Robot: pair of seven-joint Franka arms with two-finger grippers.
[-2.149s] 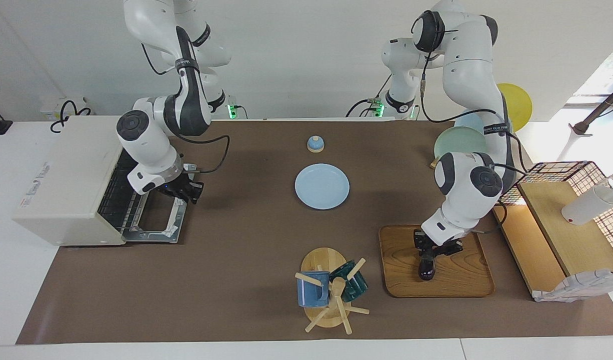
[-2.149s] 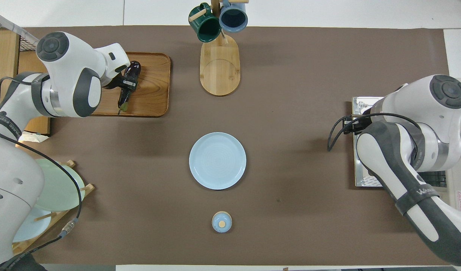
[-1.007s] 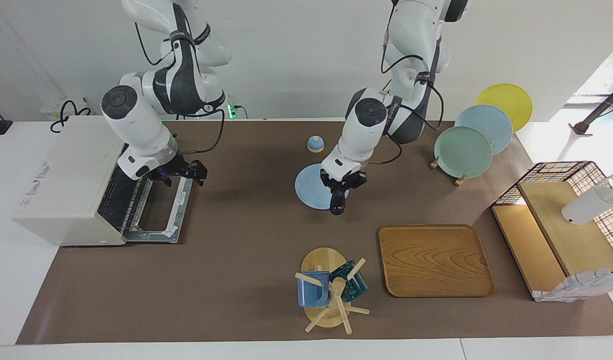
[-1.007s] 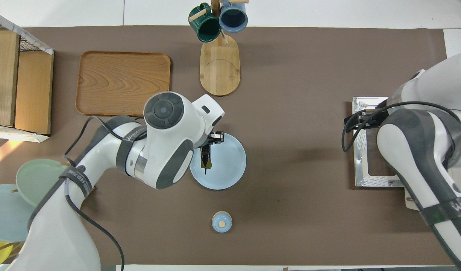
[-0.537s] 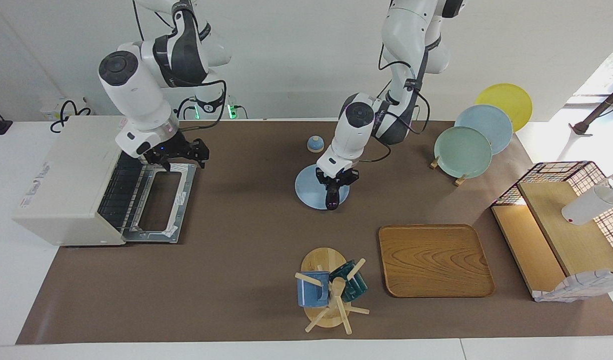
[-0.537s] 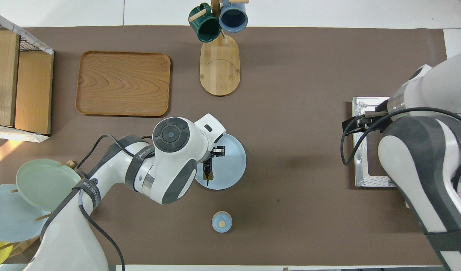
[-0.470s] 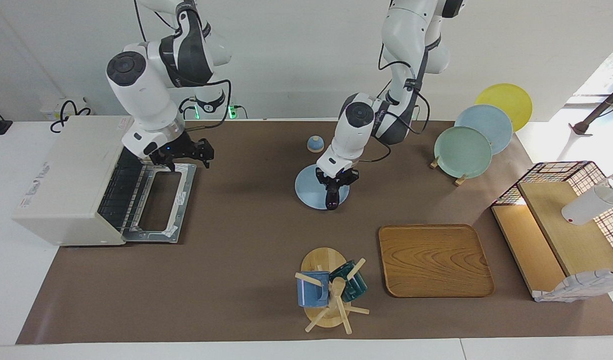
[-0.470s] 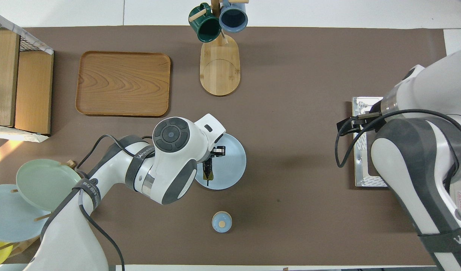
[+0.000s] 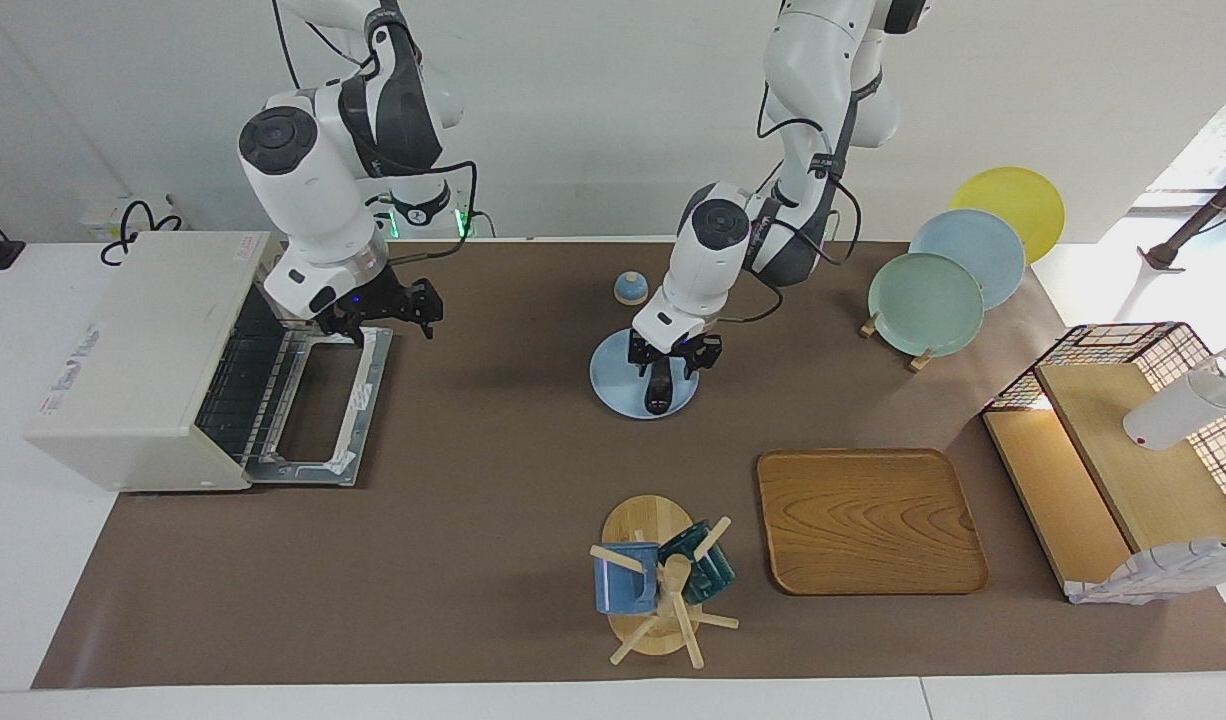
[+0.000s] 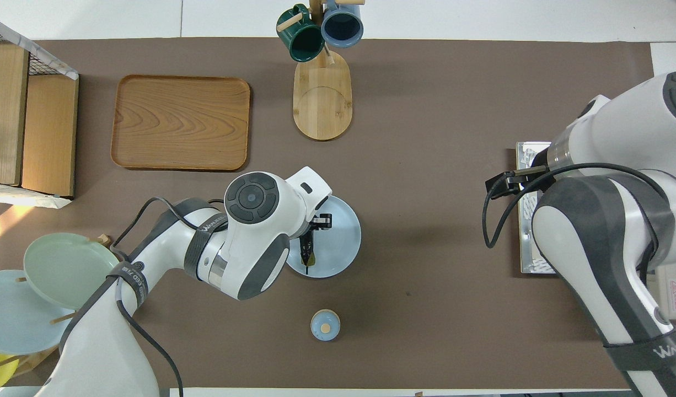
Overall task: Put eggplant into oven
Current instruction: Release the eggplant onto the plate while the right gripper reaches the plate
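Observation:
The dark purple eggplant [image 9: 658, 392] is between my left gripper's opening fingers, its low end down on the light blue plate [image 9: 613, 380] in the middle of the table. The overhead view shows the eggplant [image 10: 306, 255] on that plate [image 10: 338, 242], stem tip toward the robots. The off-white oven [image 9: 143, 360] stands at the right arm's end of the table. Its door [image 9: 318, 410] lies open and flat and the wire rack shows inside. My right gripper [image 9: 383, 318] is open and empty, in the air near the oven door.
A small blue bell [image 9: 630, 288] sits nearer the robots than the plate. A wooden tray [image 9: 871, 520] and a mug tree [image 9: 663, 575] stand farther out. A rack of plates [image 9: 928, 290] and a wire-and-wood shelf [image 9: 1123, 440] are at the left arm's end.
My left gripper has carried the eggplant from the wooden tray to the blue plate and lowered it. My right gripper has risen off the oven door and drifted toward the table's middle.

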